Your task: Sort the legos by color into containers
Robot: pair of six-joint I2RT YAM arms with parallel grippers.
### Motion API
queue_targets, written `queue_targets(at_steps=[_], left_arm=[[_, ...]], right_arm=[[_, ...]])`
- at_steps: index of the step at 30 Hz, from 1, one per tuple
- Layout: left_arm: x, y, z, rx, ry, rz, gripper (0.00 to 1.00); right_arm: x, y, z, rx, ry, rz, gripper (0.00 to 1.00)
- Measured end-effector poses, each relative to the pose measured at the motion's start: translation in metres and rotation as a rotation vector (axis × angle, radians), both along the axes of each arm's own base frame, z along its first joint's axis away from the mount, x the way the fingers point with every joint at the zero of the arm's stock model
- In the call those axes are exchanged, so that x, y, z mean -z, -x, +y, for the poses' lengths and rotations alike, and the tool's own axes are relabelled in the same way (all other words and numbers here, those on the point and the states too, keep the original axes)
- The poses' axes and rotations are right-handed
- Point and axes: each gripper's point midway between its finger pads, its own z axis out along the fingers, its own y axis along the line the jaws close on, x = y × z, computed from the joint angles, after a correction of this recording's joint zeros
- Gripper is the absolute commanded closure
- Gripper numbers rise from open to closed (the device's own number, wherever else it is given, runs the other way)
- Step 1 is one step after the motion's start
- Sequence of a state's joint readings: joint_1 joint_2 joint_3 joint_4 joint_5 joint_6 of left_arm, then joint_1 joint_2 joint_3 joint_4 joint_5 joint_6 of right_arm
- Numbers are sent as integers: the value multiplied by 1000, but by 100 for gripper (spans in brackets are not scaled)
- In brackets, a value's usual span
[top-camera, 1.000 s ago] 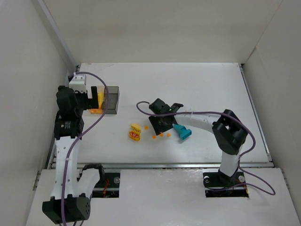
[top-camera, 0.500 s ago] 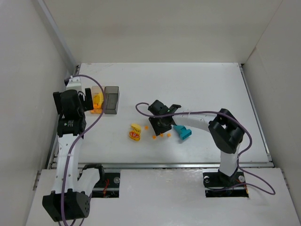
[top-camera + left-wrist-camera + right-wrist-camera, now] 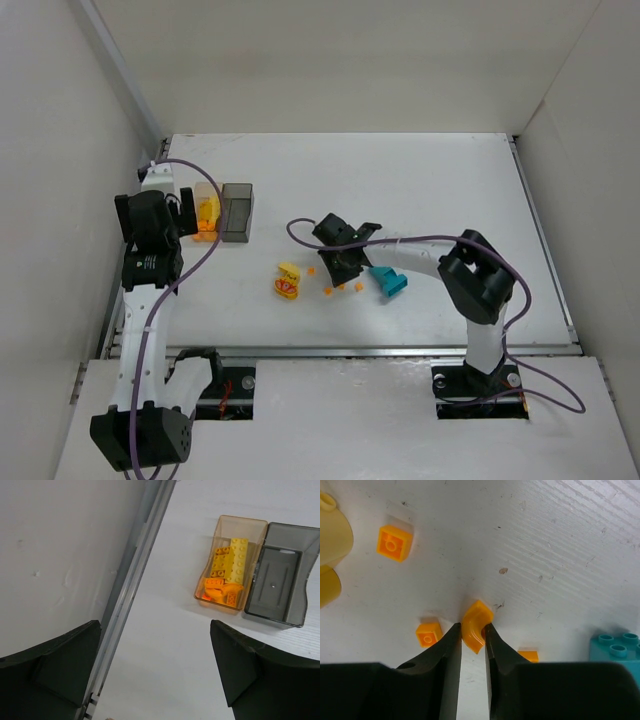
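Right gripper [image 3: 472,630] pinches a small curved orange lego [image 3: 476,624] well away from the amber translucent plastic box [image 3: 240,527], already holding yellow and orange bricks [image 3: 231,562]. The smoky grey box [image 3: 280,575] adjoining it is empty; teal block [image 3: 390,283] and orange bits [image 3: 394,542] lie loose. Left gripper [image 3: 155,655] hovers nearby, jaws wide.

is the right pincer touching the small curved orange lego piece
Touching. The right wrist view shows the right pincer closed on the small curved orange lego piece, pressing both its sides.
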State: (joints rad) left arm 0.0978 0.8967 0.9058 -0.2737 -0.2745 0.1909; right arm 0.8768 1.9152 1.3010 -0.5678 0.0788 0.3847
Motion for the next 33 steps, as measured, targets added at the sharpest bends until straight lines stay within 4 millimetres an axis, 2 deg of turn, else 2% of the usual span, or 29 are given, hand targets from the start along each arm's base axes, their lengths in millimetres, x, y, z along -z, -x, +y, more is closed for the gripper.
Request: queue_targets(at_steps=[1, 5, 8, 9, 12, 14, 18, 21, 24, 29, 33], left_arm=[[1, -1, -2, 12, 2, 3, 17], [9, -3, -23, 160, 20, 47, 27], [12, -4, -53, 350, 48, 78, 27], [11, -3, -65, 426, 58, 80, 24], [4, 4, -98, 645, 64, 58, 18], [-8, 13, -121, 798, 40, 11, 14], [-48, 44, -156, 1041, -117, -231, 2], [-72, 74, -177, 1166, -249, -422, 0], [-91, 87, -194, 1280, -326, -523, 3], [-79, 77, -204, 1377, -294, -488, 9], [-74, 76, -209, 1428, -268, -477, 15]], right_arm=[[0, 0, 0, 0, 1, 0, 99], [-6, -5, 4, 4, 5, -7, 100], [-33, -17, 20, -1, -37, -34, 100], [-44, -22, 28, -10, -67, -50, 100], [-105, -39, 68, -54, -244, -125, 100], [-151, -41, 91, -106, -385, -165, 100], [-251, -28, 128, -258, -678, -235, 100], [-303, -10, 144, -391, -844, -251, 100], [-323, 8, 153, -491, -942, -225, 100], [-331, 27, 156, -583, -1009, -161, 100], [-337, 36, 157, -626, -1041, -139, 100]])
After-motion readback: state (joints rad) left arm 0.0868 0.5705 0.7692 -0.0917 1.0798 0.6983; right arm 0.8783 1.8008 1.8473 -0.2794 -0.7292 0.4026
